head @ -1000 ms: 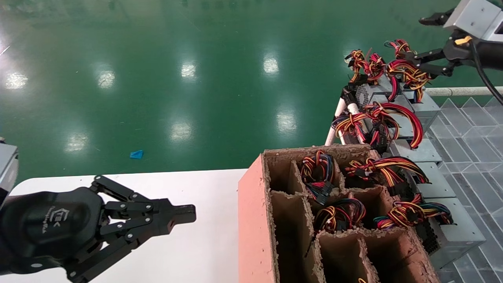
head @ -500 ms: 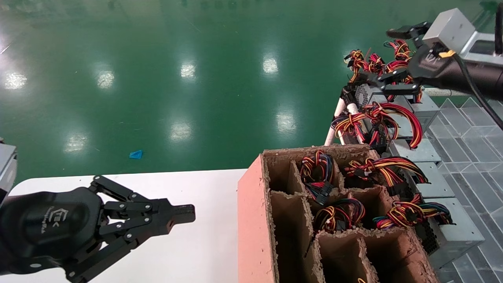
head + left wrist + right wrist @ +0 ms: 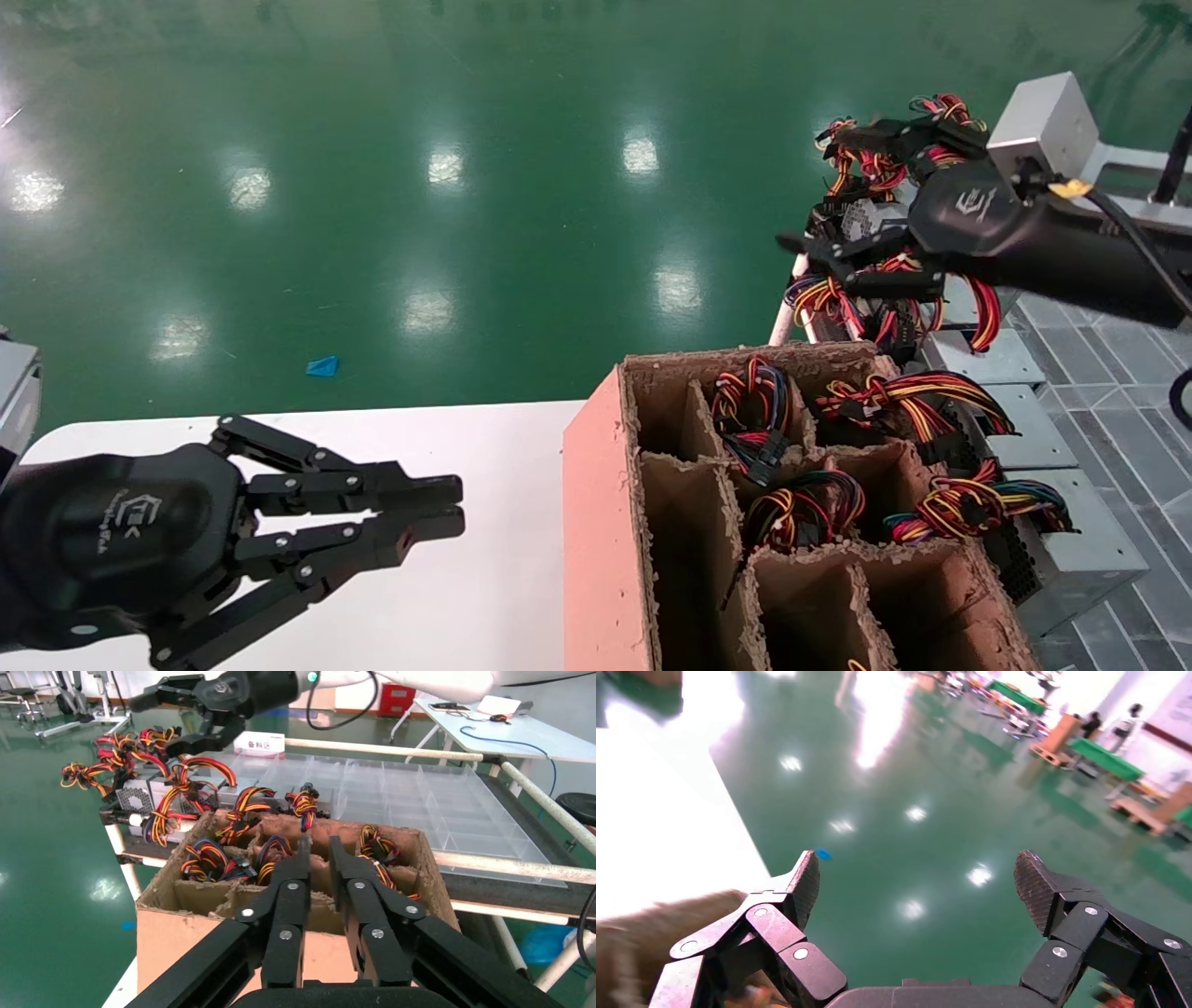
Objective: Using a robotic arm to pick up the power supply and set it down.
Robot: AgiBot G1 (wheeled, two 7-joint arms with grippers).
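Several grey power supplies with red, yellow and black wire bundles lie in a row on the rack at right; the far one shows its perforated side. My right gripper hangs just above that far end, over the wire bundles. It is wide open with nothing between its fingers; the right wrist view shows only green floor past them. My left gripper stays well above the white table, pointing at the cardboard box, its fingers parted by a narrow gap and empty.
A cardboard box with divider compartments stands at the table's right edge; some cells hold wire bundles. The rack behind it carries clear divided trays and a white pipe rail. Green floor lies beyond.
My right gripper has moved level from the top right corner to above the far power supplies. My left gripper's fingers, shut before, have parted a little.
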